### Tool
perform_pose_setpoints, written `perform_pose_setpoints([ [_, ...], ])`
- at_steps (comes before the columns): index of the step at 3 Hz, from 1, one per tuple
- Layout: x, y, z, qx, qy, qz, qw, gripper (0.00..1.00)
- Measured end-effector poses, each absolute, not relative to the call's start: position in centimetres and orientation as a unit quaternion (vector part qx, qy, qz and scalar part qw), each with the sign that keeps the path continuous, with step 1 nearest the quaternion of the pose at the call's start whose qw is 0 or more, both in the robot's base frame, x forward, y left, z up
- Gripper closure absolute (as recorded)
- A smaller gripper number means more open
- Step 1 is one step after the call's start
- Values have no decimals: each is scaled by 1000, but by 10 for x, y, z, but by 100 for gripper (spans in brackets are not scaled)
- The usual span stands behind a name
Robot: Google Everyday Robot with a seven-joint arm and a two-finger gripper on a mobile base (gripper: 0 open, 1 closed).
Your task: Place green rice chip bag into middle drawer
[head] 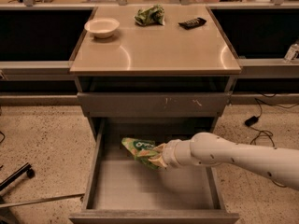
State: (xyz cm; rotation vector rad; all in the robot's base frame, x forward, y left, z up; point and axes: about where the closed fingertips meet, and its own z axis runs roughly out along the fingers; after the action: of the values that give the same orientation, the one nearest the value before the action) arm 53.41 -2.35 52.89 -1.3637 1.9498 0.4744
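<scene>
Green rice chip bag (139, 148), one, pinched by end effector (156, 157) inside one open middle drawer (135, 190).

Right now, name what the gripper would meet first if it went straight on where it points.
The gripper, holding the crinkled bright-green rice chip bag, points left inside the open grey metal drawer. The bag would probably meet the drawer's left side wall first, but depth is unclear.

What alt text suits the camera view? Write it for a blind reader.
The gripper holds the green rice chip bag inside the open middle drawer. On the cabinet top sit a white bowl, a crumpled green bag and a black wrapper.
</scene>
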Motion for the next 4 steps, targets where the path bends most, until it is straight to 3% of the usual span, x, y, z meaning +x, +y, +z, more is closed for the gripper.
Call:
perform_pose_setpoints([
  [1,554,-42,495,-491,776,182,352,100],
  [4,526,-53,440,-462,793,248,310,100],
])
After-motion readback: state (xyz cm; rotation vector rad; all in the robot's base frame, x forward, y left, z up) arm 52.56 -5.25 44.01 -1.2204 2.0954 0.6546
